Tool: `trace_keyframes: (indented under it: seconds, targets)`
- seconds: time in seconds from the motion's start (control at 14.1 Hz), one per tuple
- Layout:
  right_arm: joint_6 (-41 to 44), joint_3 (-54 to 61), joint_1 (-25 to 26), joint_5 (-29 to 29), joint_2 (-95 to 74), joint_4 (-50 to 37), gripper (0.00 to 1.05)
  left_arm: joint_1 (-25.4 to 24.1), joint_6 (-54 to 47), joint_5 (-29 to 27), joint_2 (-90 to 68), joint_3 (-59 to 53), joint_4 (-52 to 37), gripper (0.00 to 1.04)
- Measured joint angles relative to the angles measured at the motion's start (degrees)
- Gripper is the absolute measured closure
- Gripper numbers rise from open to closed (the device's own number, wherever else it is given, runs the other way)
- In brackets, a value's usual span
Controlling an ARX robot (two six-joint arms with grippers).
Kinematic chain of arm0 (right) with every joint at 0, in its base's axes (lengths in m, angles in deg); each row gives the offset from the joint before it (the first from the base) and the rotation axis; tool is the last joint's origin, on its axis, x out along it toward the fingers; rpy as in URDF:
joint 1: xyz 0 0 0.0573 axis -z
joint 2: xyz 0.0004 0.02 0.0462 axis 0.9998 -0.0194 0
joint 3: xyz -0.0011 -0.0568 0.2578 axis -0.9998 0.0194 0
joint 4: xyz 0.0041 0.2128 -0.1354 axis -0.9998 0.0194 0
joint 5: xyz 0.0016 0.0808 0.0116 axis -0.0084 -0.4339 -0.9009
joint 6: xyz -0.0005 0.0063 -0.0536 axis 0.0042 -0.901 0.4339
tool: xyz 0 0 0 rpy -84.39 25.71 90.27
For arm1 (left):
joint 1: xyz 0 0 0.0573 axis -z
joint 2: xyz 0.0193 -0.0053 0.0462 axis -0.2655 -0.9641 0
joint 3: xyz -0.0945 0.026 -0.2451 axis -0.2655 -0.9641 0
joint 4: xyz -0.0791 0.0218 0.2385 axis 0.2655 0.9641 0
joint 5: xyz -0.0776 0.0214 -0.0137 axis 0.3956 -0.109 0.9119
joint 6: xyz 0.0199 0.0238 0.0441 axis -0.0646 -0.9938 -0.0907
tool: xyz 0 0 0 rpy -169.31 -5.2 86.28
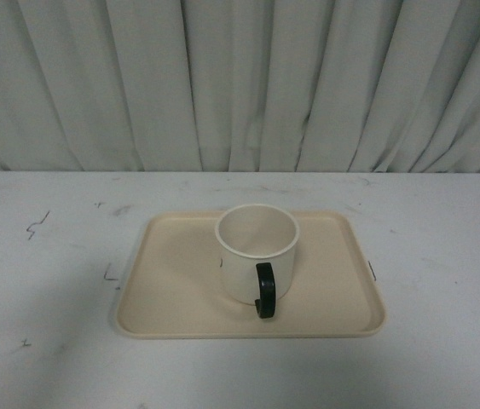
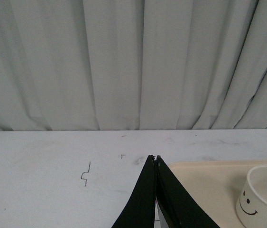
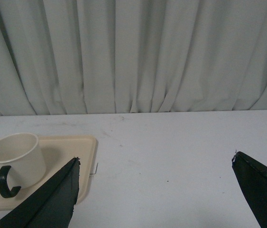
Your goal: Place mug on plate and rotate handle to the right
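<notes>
The cream-white mug (image 1: pixel 255 250) stands upright near the middle of the beige plate (image 1: pixel 171 290). Its black handle (image 1: pixel 264 291) points toward the front edge of the table. In the left wrist view the mug (image 2: pixel 263 197) shows its smiley face, on the plate (image 2: pixel 209 185). My left gripper (image 2: pixel 155 158) is shut, empty, beside the plate's corner over the table. In the right wrist view the mug (image 3: pixel 17 159), its handle (image 3: pixel 4 181) and the plate (image 3: pixel 83 156) lie off to one side. My right gripper (image 3: pixel 156 159) is open wide over bare table, holding nothing. Neither arm shows in the front view.
A white table (image 1: pixel 444 256) with small pen marks (image 1: pixel 35 226) carries the plate. A pleated grey-white curtain (image 1: pixel 240 85) hangs right behind the table's far edge.
</notes>
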Motion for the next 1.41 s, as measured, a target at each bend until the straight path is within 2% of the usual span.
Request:
trace_keyframes:
  seconds: [0.28,0.35,0.42,0.49,0.57,0.99,1.41]
  targets:
    - [0.0,0.0,0.0,0.0,0.0,0.0,0.06,-4.1,0.0,4.4,11.4,-5.5,6.1,1.03]
    - [0.0,0.0,0.0,0.0,0.0,0.0,0.06,-4.8,0.0,5.2,11.6,-7.4,3.0,1.03]
    - [0.0,0.0,0.0,0.0,0.0,0.0,0.06,-5.7,0.0,6.5,13.4,-8.8,6.3,1.03]
    - [0.0,0.0,0.0,0.0,0.0,0.0,0.06,-9.9,0.0,10.8,17.2,-9.7,9.6,1.03]
    - [0.0,0.0,0.0,0.0,0.0,0.0,0.06,-10.8,0.1,10.3,20.8,-9.7,11.4,1.03]
    - [0.0,0.0,0.0,0.0,0.0,0.0,0.06,-10.3,0.1,11.1,36.6,-9.8,26.3,1.03]
    - [0.0,0.0,0.0,0.0,0.0,0.0,0.06,-10.3,0.1,11.1,46.8,-9.8,36.2,1.03]
